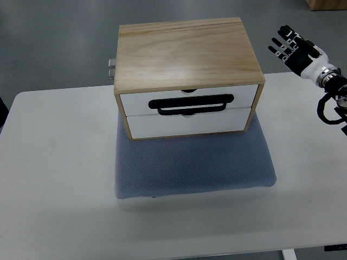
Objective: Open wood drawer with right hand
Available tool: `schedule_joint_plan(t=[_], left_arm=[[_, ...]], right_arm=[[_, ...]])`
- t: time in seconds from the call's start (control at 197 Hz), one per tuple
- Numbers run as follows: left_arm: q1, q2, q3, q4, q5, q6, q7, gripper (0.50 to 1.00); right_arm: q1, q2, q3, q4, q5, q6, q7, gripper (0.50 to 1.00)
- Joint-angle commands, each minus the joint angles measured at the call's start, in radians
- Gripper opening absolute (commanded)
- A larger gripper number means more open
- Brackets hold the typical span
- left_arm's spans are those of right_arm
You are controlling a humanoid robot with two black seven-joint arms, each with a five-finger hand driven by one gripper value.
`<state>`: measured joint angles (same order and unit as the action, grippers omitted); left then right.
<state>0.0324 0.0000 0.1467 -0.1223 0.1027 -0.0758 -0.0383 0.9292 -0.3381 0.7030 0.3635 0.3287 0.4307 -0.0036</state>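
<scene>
A wooden drawer box [187, 51] with two white drawer fronts stands on a blue-grey mat [192, 165] at the back middle of the white table. The upper drawer [190, 98] carries a black loop handle [192, 103]; the lower drawer [187, 123] sits below it. Both drawers look closed. My right hand [290, 46] is raised at the far right, well apart from the box, with its fingers spread and holding nothing. Its arm comes in from the right edge. A black bit of the left arm shows at the left edge.
The white table [59, 179] spreads to the left and front of the mat. A metal fitting [111, 67] sticks out at the box's back left. A brown box corner [325, 4] shows at the top right.
</scene>
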Motion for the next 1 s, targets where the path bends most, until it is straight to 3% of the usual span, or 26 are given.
schedule_joint_plan(t=[0.0, 0.621, 0.743, 0.86, 0.997], left_arm=[[-0.011, 0.0, -0.001, 0.0, 0.0, 0.002, 0.0, 1.0], [-0.011, 0.0, -0.002, 0.0, 0.0, 0.002, 0.0, 1.0], [-0.011, 0.0, -0.002, 0.0, 0.0, 0.002, 0.0, 1.0], [-0.011, 0.0, -0.002, 0.0, 0.0, 0.002, 0.0, 1.0], [-0.011, 0.0, -0.002, 0.0, 0.0, 0.002, 0.0, 1.0]], right_arm=[[0.003, -0.007, -0.002, 0.0, -0.002, -0.001, 0.001, 0.944], [0.007, -0.053, -0.01, 0.0, -0.243, 0.005, 0.014, 0.944], [0.002, -0.096, -0.02, 0.031, -0.327, 0.019, 0.057, 0.944], [-0.001, -0.191, -0.071, 0.112, -0.395, 0.086, 0.074, 0.944], [-0.001, -0.28, -0.174, 0.184, -0.407, 0.111, 0.157, 0.944]])
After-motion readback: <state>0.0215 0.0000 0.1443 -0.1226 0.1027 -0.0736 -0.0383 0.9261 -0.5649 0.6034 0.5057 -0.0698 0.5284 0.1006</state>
